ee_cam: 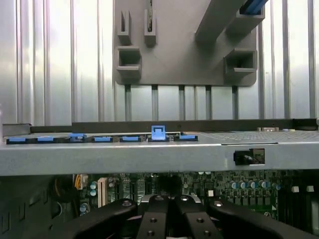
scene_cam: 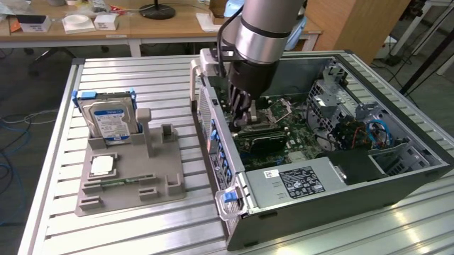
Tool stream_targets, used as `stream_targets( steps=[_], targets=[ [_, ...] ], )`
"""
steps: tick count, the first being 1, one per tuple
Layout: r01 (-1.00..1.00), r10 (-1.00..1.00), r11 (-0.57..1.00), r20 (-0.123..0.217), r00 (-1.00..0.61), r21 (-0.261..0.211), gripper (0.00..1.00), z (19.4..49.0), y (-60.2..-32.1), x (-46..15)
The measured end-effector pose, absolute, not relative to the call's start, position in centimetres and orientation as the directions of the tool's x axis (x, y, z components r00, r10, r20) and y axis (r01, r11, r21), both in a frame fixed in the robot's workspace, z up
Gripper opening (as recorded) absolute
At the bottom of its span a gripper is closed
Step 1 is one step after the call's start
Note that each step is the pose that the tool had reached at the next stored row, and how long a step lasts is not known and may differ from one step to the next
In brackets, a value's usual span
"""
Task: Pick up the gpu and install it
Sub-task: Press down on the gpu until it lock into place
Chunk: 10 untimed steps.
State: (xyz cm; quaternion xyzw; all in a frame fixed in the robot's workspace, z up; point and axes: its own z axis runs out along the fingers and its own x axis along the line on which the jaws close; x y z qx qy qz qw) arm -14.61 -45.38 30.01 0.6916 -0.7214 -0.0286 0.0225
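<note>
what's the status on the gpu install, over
Gripper shut, down inside the open computer case over the motherboard. Gpu stands upright beneath it in the case. Whether it is gripped can't be told.

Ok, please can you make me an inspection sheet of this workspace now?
Surface: slatted metal table, carrying open computer case and grey holder.
Job's things: gpu, seemingly the dark card on the motherboard under the gripper; grip cannot be told.
Clutter: hard drive, memory stick in the holder.
Grippers: gripper shut, inside the case.
Cables: blue cables in the case; floor cables.
Surroundings: wooden desks behind.
</note>
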Motion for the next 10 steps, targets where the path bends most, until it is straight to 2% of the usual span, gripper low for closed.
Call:
stream_targets(
  steps=[10],
  targets=[
    [-0.997, -0.999, 0.042, -0.007, -0.042, 0.069, 0.11, 29.85, -45.38, -15.26]
  ],
)
